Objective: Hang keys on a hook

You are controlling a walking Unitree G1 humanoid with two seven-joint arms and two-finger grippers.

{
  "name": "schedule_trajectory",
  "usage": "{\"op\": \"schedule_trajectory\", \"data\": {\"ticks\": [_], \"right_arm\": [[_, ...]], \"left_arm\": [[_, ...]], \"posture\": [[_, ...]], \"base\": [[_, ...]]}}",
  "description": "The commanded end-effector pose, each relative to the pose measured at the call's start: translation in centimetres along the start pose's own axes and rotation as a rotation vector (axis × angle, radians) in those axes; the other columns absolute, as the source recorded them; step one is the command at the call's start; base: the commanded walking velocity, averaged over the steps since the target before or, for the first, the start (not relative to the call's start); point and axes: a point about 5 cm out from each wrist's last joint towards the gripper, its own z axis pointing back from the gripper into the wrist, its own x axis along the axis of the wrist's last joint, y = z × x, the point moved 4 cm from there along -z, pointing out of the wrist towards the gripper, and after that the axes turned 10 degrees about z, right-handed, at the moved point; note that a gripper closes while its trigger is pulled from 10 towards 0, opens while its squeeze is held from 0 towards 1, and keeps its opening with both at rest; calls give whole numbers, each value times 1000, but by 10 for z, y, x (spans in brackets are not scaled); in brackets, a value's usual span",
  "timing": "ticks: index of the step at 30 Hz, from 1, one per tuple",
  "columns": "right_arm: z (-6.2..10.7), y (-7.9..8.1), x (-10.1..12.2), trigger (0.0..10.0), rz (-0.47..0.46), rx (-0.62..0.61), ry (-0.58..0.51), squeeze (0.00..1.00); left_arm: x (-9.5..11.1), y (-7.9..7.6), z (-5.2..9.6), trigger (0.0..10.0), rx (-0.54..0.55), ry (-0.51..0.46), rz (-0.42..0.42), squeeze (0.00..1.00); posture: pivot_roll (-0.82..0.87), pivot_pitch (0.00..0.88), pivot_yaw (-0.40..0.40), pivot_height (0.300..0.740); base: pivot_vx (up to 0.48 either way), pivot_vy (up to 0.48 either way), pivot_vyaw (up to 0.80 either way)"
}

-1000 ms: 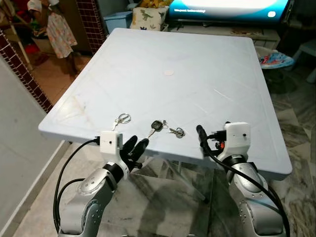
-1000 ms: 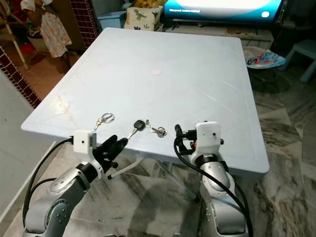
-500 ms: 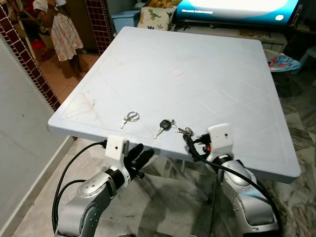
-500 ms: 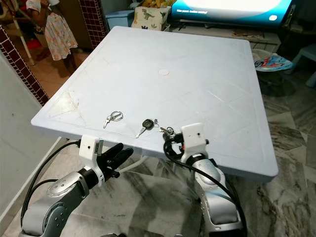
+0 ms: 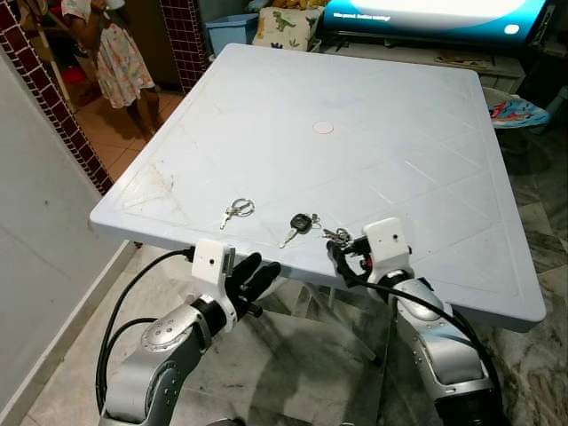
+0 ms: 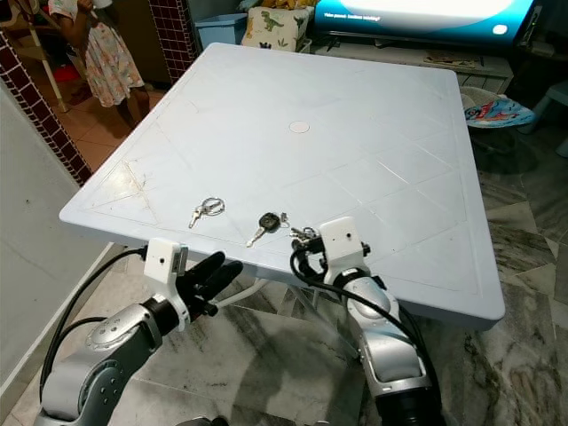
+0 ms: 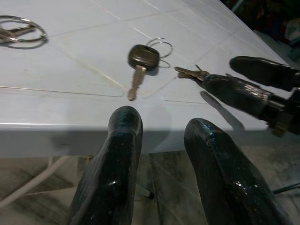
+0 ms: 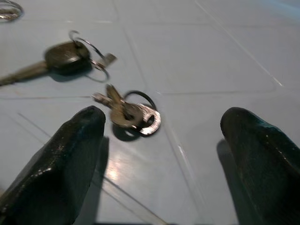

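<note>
Keys lie in three separate sets near the front edge of a pale blue desk (image 5: 373,98) in a lived-in room, marble floor (image 5: 293,364) beneath, a lit screen (image 5: 435,11) beyond the far edge and a person (image 5: 111,53) standing by a brick-tiled pillar (image 5: 53,106). The right gripper (image 8: 161,140) rests over the desk edge with its fingers spread wide, and the small key bunch (image 8: 129,110) sits on the surface between them, touching neither. Just beyond those fingers lies the black-headed key (image 8: 63,58) with its ring. The left gripper (image 7: 161,140) hangs just off the desk edge, a little above the surface, its two fingers parted and holding nothing; the black-headed key lies ahead of them on the desk. Its wrist view catches the right gripper's finger beside the small bunch. From the head camera, a third set on a large ring (image 5: 237,210) lies ahead of the left gripper.
</note>
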Motion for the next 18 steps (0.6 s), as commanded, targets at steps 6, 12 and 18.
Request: {"op": "schedule_trajectory", "data": {"ticks": [6,12,18], "right_arm": [[-7,-2,8,3647,-17,31,-52,0],[-14,6,11,10000,-20,72,-63,0],[-19,4,5,9373,-33,68,-26,0]], "left_arm": [[2,-6,0,10000,-24,-8,-15,0],[-2,-18,4,10000,-112,33,-37,0],[-14,-20,11,10000,-152,120,-61,0]], "posture": [[-62,118,25,740],[-59,120,24,740],[-55,121,22,740]], "base": [[0,0,0],[0,0,0],[0,0,0]]}}
